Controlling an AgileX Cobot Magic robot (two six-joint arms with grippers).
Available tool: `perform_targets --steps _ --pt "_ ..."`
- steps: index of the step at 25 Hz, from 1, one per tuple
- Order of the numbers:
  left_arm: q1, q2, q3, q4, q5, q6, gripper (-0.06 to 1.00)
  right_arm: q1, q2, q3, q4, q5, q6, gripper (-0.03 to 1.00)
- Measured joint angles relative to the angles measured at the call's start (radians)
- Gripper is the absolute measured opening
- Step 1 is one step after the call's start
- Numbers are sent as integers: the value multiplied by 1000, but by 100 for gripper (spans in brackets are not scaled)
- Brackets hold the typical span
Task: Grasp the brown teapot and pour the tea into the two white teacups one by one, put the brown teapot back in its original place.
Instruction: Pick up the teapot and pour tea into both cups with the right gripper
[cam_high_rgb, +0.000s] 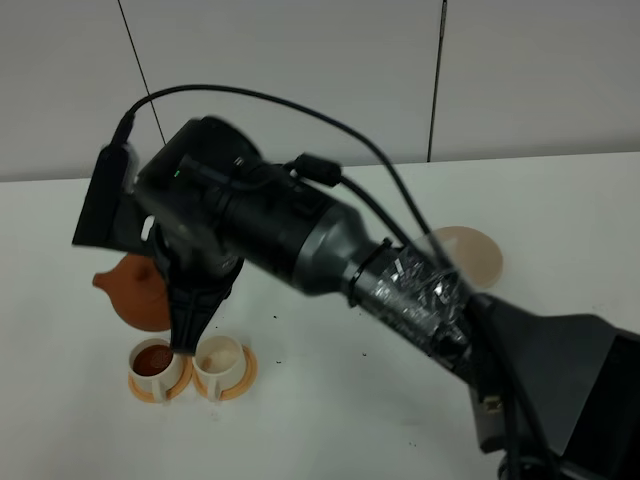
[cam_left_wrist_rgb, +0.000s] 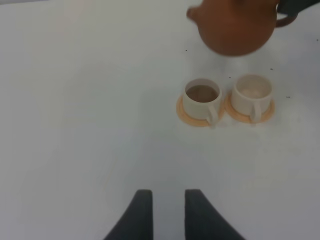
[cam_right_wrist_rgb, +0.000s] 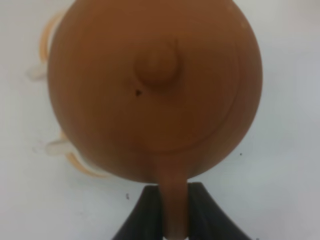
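Teapot (cam_right_wrist_rgb: 155, 90) aloft beside teacups (cam_left_wrist_rgb: 201, 97), right hand (cam_right_wrist_rgb: 172, 212) clenched on it (left hand (cam_left_wrist_rgb: 167, 202) released, well apart).

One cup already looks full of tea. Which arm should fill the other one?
Right. The right gripper is shut on the handle of the brown teapot, held aloft beside the teacups. The left gripper is open, holds nothing, and sits farther away.

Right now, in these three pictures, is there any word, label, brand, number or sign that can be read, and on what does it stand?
No text: nothing readable in any view.
The round reddish-brown clay teapot, the two small white teacups on orange saucers, the white table and the black arm wrapped in silver tape show no writing.
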Motion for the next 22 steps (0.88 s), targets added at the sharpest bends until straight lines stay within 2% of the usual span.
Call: perform_targets --steps 7,14,22 --pt "0 0 0 0 0 0 23 -62 -12 15 141 -1 53 10" --pt "0 0 0 0 0 0 23 -62 -12 86 168 -1 63 10" --pt "0 0 0 0 0 0 23 -62 -12 94 170 -1 64 10"
